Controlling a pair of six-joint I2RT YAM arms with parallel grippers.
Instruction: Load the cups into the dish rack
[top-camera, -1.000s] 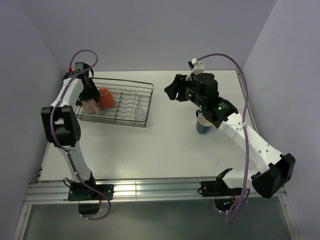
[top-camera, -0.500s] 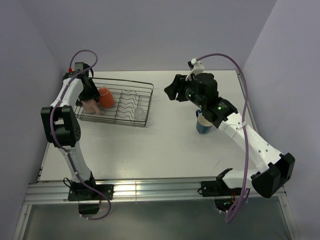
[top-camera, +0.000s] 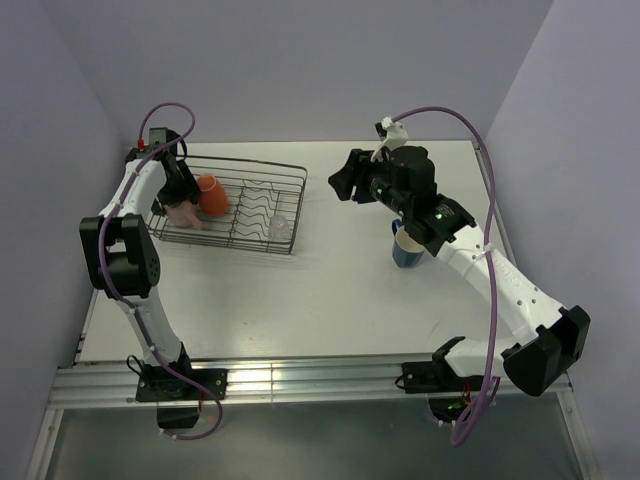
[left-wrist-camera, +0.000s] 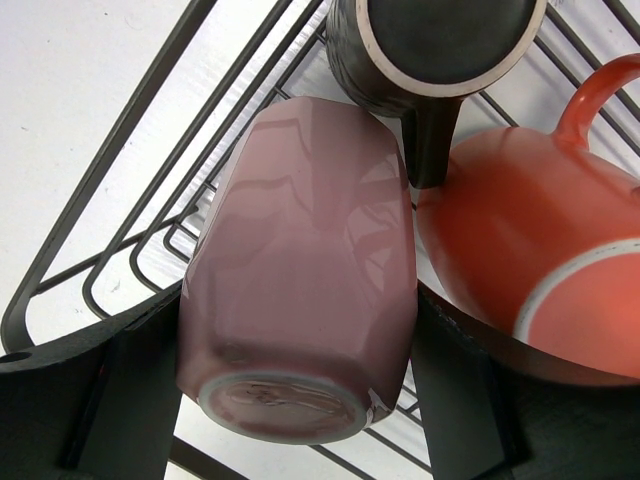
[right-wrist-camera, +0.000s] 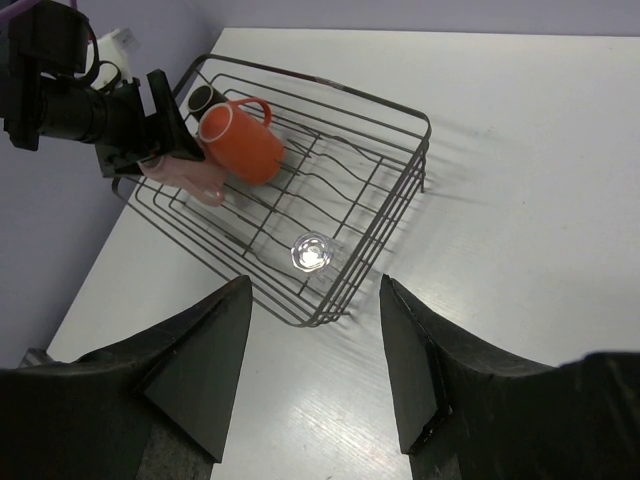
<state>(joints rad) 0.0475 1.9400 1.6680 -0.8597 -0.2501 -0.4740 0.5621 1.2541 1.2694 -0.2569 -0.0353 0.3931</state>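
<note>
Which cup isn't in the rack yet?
The blue cup, standing on the table beneath the right arm; the orange cup, pink cup, dark brown cup and glass tumbler are all within the dish rack.

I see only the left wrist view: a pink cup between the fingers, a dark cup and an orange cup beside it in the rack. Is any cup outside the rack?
Observer: Yes, a blue cup stands on the table, partly under the right arm.
Operator: Where is the glass?
Observer: The glass sits in the rack, at the end far from the pink cup.
Operator: Is the right gripper holding anything?
Observer: No, the right gripper is open and empty.
</note>
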